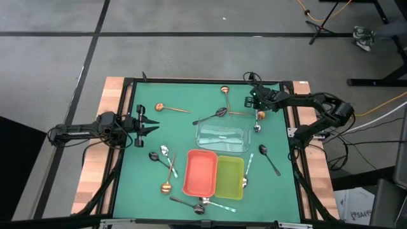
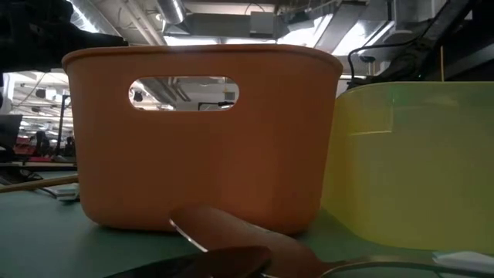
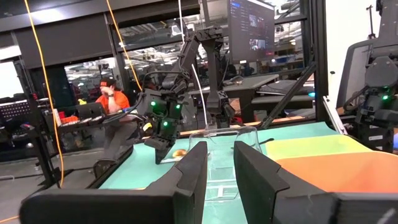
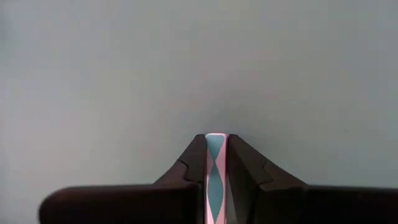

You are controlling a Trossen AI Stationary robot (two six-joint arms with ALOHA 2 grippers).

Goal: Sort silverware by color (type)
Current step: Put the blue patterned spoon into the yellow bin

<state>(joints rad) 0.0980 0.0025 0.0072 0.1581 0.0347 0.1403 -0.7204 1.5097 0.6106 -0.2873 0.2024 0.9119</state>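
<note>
The silverware lies scattered on the green mat: copper spoons [image 1: 160, 107] [image 1: 166, 186], black spoons [image 1: 220, 112] [image 1: 266, 152] and silver ones [image 1: 165, 151] [image 1: 249, 162]. My right gripper [image 1: 257, 105] is at the far right of the mat, pointing steeply down, shut on a slim silver spoon [image 1: 259, 115]. My left gripper [image 1: 150, 124] waits open at the left edge, level, with nothing between its fingers [image 3: 193, 174]. The left wrist view shows the right gripper [image 3: 160, 146] far off over the mat. My right gripper pinches a narrow, pink-edged strip with teal diamonds, the handle of the silver spoon [image 4: 216, 155], between its two fingers [image 4: 189, 162]. The strip runs along the gap and ends level with the fingertips. The fingers slant down from the table's right side. I cannot tell whether the spoon is clear of the mat.
A clear tray [image 1: 221, 137] stands mid-table, with a red tray [image 1: 201, 173] and a yellow-green tray [image 1: 230, 176] side by side nearer the front. The held silver spoon's bowl is just in front of the right gripper. More utensils [image 1: 197, 205] lie at the front edge.
</note>
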